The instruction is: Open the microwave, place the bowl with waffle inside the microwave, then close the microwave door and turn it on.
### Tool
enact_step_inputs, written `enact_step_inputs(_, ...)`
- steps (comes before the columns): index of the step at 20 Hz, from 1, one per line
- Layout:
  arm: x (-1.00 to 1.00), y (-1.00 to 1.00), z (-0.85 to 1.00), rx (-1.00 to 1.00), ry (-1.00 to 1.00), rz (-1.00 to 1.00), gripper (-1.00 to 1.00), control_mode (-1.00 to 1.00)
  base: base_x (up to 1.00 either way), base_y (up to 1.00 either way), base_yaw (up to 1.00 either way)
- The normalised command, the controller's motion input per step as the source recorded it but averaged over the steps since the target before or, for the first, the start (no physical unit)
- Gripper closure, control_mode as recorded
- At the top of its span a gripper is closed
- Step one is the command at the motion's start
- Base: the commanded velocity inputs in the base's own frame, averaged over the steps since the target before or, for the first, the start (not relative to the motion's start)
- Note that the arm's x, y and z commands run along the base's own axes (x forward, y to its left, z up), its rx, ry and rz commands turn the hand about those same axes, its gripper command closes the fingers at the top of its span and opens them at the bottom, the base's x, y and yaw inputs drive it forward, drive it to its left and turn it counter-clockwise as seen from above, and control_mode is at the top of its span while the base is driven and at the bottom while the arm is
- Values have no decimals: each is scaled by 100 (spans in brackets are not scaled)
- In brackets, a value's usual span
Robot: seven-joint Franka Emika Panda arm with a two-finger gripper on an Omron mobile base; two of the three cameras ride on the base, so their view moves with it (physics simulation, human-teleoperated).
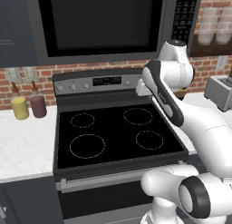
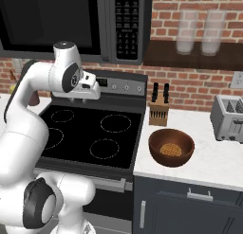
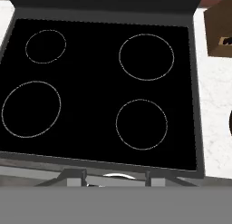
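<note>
Nearest the cameras is the robot's own white base and arm, elbow folded over the stove (image 1: 118,132), hand held above the black cooktop and looking down on its four burner rings. The fingers (image 2: 95,90) sit at the end of the hand in the right base view, too small and side-on to judge the gap; cannot tell how far open, nothing seems held.

The microwave (image 1: 113,23) hangs above the stove, wide dark grey box, keypad strip at right. The microwave door (image 1: 99,21), black glass window, looks fully closed, so opening is not yet done. The bowl (image 2: 171,147), reddish-brown, round, deep sided, with a waffle (image 2: 171,149) lying inside, rests on the white surface (image 2: 209,162) right of the stove, just in front of the knife block (image 2: 158,110), well apart from the hand.

Risks, as judgement: arm sits close under the microwave, so a swinging door could strike it; reaching for the bowl could clip the knife block or tip the waffle out; toaster (image 2: 230,117) stands near too
</note>
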Motion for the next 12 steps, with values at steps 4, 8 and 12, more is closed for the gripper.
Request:
enact_step_inputs(4,0,0,0,0,0,0,-100,-100,0,0,0)
enact_step_inputs(8,0,-2,0,0,0,0,-100,-100,0,0,0)
enact_step_inputs(12,0,-18,43,6,-22,0,-100,-100,0,0,0)
